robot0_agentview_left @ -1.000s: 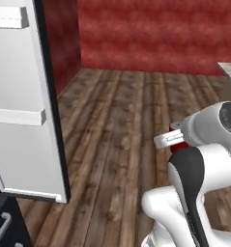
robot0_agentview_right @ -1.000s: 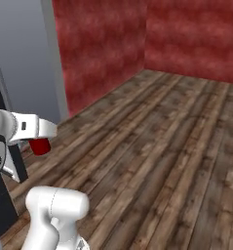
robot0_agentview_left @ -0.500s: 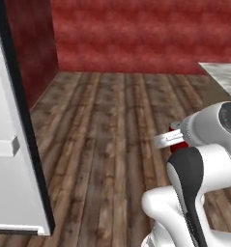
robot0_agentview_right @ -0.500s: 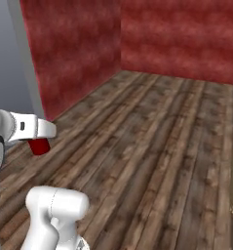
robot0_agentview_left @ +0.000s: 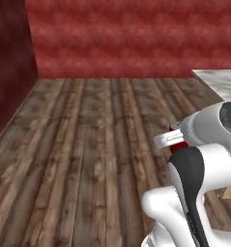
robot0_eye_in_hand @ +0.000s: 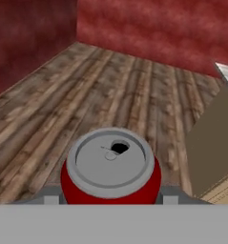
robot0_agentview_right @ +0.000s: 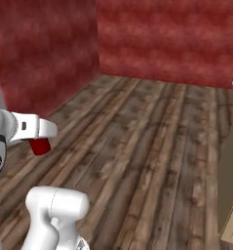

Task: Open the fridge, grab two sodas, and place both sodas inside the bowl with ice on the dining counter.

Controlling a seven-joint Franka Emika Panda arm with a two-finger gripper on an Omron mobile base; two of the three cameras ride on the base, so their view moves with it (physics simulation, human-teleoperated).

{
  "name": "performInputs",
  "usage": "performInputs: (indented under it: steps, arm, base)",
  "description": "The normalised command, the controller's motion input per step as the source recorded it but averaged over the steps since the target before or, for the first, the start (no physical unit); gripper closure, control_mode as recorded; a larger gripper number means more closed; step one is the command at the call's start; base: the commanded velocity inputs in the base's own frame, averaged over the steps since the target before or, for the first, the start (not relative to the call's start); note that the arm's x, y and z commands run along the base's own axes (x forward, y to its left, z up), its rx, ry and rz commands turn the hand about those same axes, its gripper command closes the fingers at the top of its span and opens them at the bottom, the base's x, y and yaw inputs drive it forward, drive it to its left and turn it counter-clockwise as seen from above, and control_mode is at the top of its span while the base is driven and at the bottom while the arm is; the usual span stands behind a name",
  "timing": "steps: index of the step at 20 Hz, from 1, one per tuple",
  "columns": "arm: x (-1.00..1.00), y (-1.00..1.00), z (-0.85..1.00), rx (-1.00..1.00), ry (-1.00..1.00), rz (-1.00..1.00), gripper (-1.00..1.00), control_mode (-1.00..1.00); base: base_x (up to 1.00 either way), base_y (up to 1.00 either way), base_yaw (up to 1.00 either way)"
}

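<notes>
The red soda can (robot0_eye_in_hand: 110, 172) is upright and it is seen from above in the hand view. Its body is glossy red. Its top is grey metal with a raised rim and a small dark opening near the middle. The can sits low in that view, above the wooden floor. In the right base view the same can is a small red shape at the left side, hanging in the air over the floor. In the left base view only a small red part of it is visible.

The dining counter (robot0_agentview_left: 222, 82) shows its white-and-grey marble top at the right edge of the left base view. Its tan side is seen at the right in the hand view.
</notes>
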Motion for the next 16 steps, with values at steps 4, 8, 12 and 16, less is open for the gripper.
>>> performInputs:
  steps: [4,8,12,16]
  arm:
    - [0.00,0.00,0.00,0.00,0.00,0.00,1.00,1.00]
    - [0.00,0.00,0.00,0.00,0.00,0.00,1.00,1.00]
    - [0.00,0.00,0.00,0.00,0.00,0.00,1.00,1.00]
    - [0.00,0.00,0.00,0.00,0.00,0.00,1.00,1.00]
  base:
    - [0.84,0.10,-0.37]
    - [0.88,0.13,-0.40]
    - [0.86,0.38,-0.45]
    - [0.82,0.58,-0.49]
